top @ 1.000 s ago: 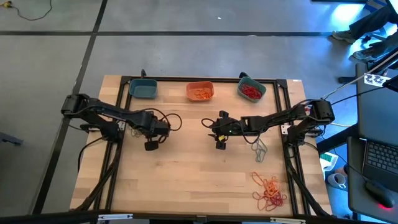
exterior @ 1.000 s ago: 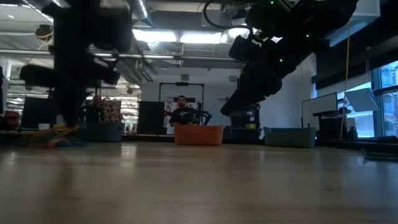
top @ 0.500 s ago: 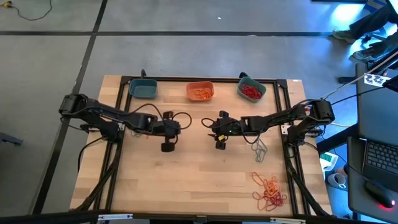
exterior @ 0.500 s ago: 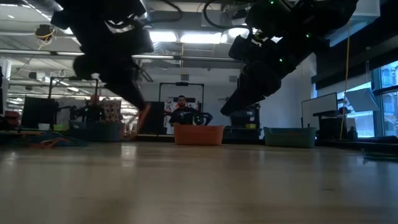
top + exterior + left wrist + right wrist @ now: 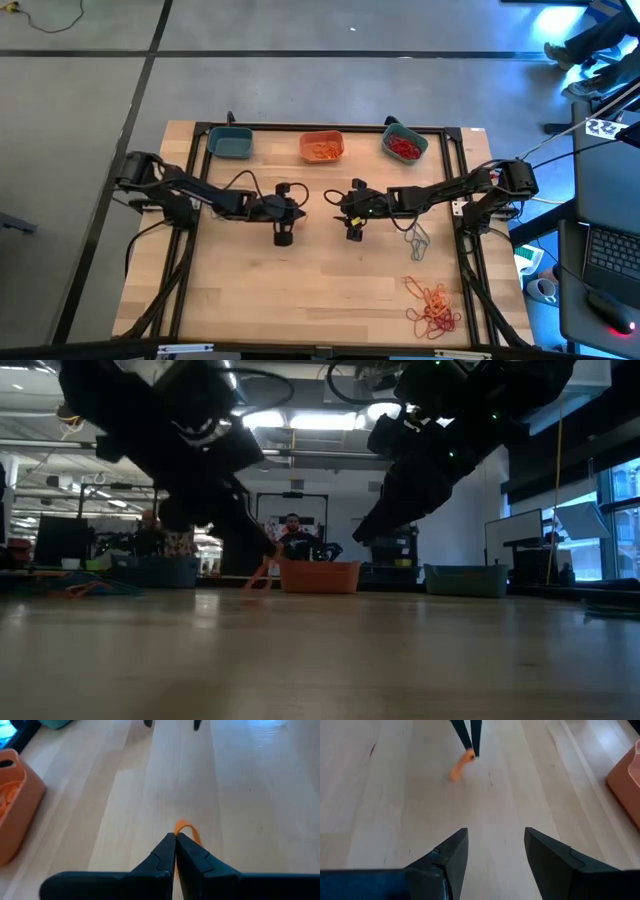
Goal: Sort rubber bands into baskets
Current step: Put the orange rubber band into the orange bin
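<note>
My left gripper [image 5: 175,837] has its fingers [image 5: 161,854] pinched fully together on one orange rubber band [image 5: 186,828], which pokes out just past the tips as a short curl. In the right wrist view the same band [image 5: 460,765] dangles from those tips, clear of the desk [image 5: 300,290]. From above, the left gripper [image 5: 284,236] sits mid-desk with the orange basket [image 5: 321,147] ahead of the fingertips and off to one side; in the left wrist view its wall [image 5: 17,815] stands well to the side of the fingers, not yet under them.

I judge the step in hand to be bringing this band to my waiting right gripper to hand it over. To do it well I would keep the pinch tight, bring the band between the right gripper's fingers, let them close on it, and only then part the left fingers. The band is light and may cling to one finger, so I would open wide and watch that it comes free.

My right gripper [image 5: 494,845] hovers with its fingers apart and nothing between them, pointing at the left one, near it [image 5: 353,233]. I would move it in to take the band from the left one.

Beyond the fingers, the teal basket [image 5: 230,143] at the left looks empty, the other teal basket [image 5: 404,144] holds red bands, a few grey-teal bands [image 5: 416,240] lie near the right arm, and a heap of red and orange bands [image 5: 434,308] waits at the near right corner.
</note>
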